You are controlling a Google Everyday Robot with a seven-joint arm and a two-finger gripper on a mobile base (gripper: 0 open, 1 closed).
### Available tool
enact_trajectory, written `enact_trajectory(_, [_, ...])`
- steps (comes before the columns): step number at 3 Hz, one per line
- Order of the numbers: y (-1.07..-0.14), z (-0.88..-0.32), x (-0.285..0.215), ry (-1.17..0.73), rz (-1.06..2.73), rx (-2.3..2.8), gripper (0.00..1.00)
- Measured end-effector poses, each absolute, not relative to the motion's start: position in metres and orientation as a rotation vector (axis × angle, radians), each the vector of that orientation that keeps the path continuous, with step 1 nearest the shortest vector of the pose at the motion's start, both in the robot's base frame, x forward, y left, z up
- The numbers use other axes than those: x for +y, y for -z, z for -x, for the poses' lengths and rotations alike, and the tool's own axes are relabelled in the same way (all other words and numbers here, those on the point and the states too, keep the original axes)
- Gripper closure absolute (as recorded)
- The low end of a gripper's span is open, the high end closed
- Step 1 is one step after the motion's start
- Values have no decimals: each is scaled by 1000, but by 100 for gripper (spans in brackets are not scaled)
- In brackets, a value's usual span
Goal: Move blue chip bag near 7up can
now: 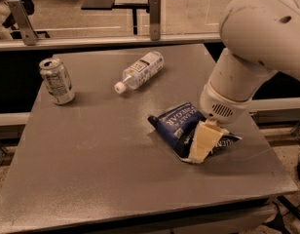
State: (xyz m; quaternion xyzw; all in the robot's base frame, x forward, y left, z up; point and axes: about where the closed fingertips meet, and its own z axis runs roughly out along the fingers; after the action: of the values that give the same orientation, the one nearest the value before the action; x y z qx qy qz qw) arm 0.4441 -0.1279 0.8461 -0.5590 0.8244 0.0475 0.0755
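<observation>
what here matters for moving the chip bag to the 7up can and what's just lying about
For the job: blue chip bag; 7up can, far left; end effector, down on the bag.
Lying about: water bottle, on its side.
</observation>
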Motion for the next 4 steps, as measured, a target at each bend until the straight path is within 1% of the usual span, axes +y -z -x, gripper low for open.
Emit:
enact_trajectory(1, [-854,-452,-118,-127,1696,2444,79])
enact_trajectory(2, [-869,-463,-96,-160,1718,2380,100])
enact_trajectory(4, [-894,-485,-3,-330,1797,2176,100])
